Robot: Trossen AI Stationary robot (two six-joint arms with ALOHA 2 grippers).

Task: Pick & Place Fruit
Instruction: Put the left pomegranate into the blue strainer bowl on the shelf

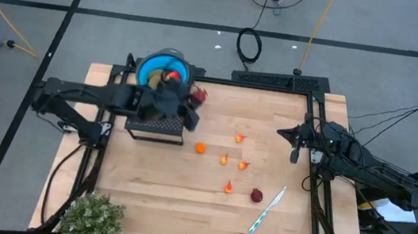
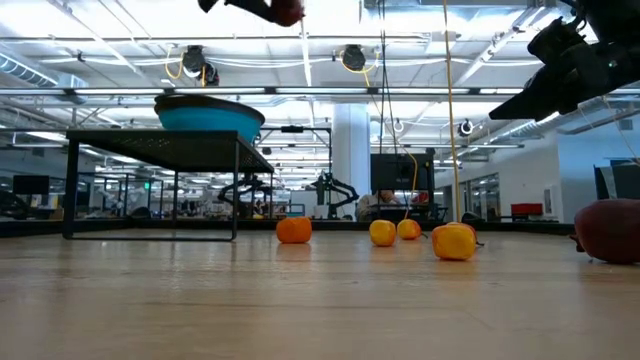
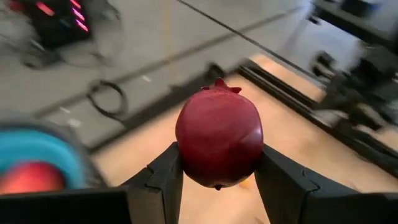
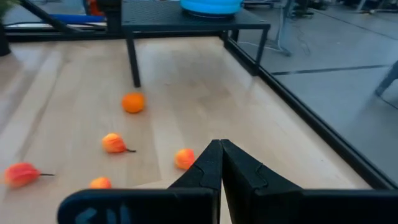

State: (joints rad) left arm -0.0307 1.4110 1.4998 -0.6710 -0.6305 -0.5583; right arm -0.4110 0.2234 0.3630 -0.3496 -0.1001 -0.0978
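Over the back-left part of the table, the left gripper (image 3: 219,171) is up in the air with a dark red pomegranate-like fruit (image 3: 219,140) pinched between its two fingers (image 3: 163,180); from above, that red ball (image 1: 199,95) shows just beside the blue bowl (image 1: 153,69), which sits on a small black stand (image 1: 155,129); inside the bowl there's already a red piece and a yellowish piece, though what exactly they are I can't tell. Out on the wooden table (image 1: 145,181), the rest is scattered: a round orange fruit (image 1: 200,148) near the stand; small orange bits (image 1: 239,137) (image 1: 224,160) (image 1: 244,165) (image 1: 227,186) strung through the middle; a second dark red ball (image 1: 256,195) toward the front, lying just beside a white-and-blue knife (image 1: 268,209). Over on the right edge, the right gripper (image 4: 219,163) waits raised, fingers pressed together on nothing; a bushy green plant (image 1: 92,219) sits at the front-left corner.
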